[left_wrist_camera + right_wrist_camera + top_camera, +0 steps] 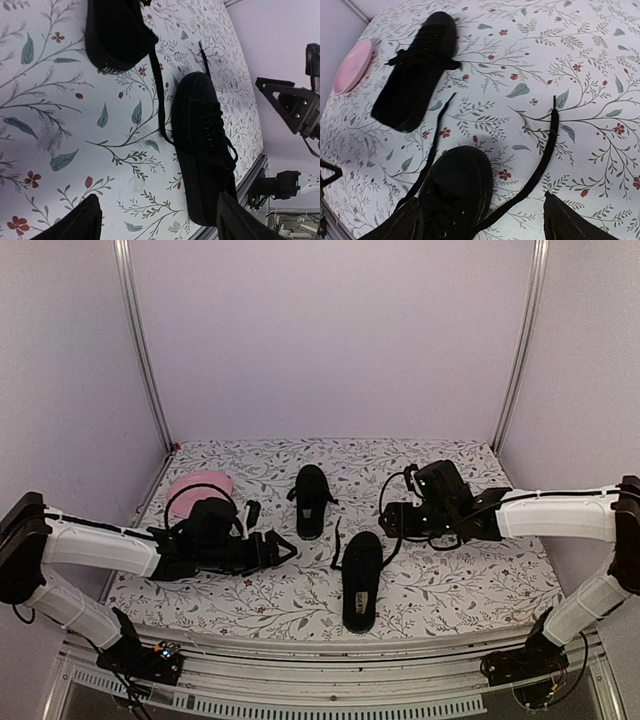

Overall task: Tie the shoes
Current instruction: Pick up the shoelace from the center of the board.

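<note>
Two black shoes on the floral tabletop (480,580), both lying lengthwise, toes away from the arm bases. The far shoe (311,500) sits mid-tabletop, toward the back. The near shoe (361,578) sits close to the front edge, a bit to the right of the far one, and they don't touch. A pink plate (200,485) is back left, well apart from both shoes.

The near shoe is untied, with two loose lace ends flat on the cloth. The first lace end (434,140) runs out past the toe toward the far shoe and stops just short of it. The second lace end (546,155) runs out on the other side of the toe, long and nearly straight. The far shoe has lace bits sticking out both sides across its top; can't tell if it is knotted.

The left end effector (283,550) is released, fingers spread wide with nothing between them. It is low over the tabletop, left of the near shoe and in front of the plate, pointing toward the shoes, clear of both.

The right end effector (388,520) is also released, fingers wide and gripping nothing. It is just right of the near shoe's toe. In the right wrist view the second lace end lies on the cloth between its fingers, and neither finger pinches it.
</note>
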`<action>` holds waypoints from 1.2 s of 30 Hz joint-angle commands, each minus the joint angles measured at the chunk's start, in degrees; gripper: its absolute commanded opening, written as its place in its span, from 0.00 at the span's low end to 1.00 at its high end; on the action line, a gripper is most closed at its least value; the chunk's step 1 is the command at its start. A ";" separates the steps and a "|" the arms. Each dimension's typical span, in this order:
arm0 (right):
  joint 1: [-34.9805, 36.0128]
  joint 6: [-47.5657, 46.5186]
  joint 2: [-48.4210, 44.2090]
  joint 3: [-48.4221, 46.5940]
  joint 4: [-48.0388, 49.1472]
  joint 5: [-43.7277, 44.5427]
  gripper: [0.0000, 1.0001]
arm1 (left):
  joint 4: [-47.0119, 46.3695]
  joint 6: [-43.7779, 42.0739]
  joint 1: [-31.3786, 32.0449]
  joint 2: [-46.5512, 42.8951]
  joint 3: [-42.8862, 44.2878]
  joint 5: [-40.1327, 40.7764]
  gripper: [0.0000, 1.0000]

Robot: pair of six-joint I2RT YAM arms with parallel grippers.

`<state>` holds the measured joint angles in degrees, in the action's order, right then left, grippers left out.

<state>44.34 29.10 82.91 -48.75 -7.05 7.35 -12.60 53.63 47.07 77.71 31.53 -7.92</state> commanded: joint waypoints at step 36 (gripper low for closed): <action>-9.88 6.58 23.64 -16.23 -12.82 12.38 0.02 | -14.67 10.53 8.99 22.32 10.39 -10.24 0.78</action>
<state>34.70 35.24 113.45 -69.01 -17.98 17.41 -24.64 63.96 54.61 98.00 40.01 -15.86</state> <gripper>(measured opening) 0.022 0.773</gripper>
